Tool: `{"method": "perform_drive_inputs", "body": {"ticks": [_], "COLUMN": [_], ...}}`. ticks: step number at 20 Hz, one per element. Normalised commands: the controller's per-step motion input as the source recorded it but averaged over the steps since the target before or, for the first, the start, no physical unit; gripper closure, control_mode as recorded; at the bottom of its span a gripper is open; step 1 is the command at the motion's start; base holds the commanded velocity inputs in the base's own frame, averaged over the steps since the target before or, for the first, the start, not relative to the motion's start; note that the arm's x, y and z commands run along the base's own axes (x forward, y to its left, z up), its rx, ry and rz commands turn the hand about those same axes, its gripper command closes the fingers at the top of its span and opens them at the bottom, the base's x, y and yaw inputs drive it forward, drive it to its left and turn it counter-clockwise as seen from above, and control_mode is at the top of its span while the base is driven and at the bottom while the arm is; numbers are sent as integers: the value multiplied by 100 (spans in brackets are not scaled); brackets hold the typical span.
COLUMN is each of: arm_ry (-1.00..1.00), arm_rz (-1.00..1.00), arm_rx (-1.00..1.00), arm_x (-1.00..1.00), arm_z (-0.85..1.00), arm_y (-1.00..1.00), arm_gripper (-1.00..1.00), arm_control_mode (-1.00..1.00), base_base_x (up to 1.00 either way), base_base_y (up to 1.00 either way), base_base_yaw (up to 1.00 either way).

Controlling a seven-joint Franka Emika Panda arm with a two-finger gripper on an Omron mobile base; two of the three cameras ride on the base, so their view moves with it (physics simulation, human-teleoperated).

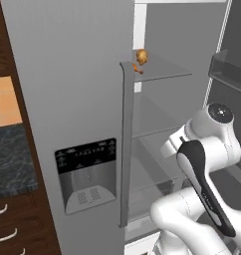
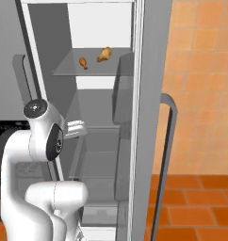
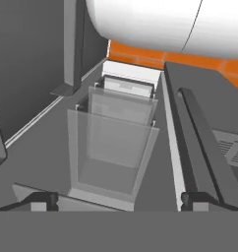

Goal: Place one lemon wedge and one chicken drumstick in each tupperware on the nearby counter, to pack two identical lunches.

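The gripper (image 3: 119,201) stands wide open and empty, its two dark fingertips (image 3: 40,201) spread over the glass shelves (image 3: 113,147) low inside the open fridge (image 2: 99,122). Higher up and farther in, a chicken drumstick and a larger, rounder golden food item lie near each other on the top shelf (image 2: 71,69), toward its back edge.

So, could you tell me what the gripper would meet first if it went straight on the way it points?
Probably the clear fridge shelves: the open gripper looks along them into the fridge interior. Depth is unclear.
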Motion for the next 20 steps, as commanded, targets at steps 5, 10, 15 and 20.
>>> {"method": "perform_drive_inputs", "body": {"ticks": [5,10,15,20], "arm_ry": [0,-4,-25,-16], "arm_rz": [0,0,-2,-28], "arm_rx": [0,0,3,14], "arm_x": [0,21,12,18], "arm_z": [0,-2,74,93], "arm_y": [0,0,0,0], "arm_gripper": [-100,-100,-100,-100], "arm_control_mode": [100,-100,-100,-100], "base_base_x": [28,7,0,0], "base_base_y": [-20,0,0,0], "base_base_yaw": [0,0,0,0]}}
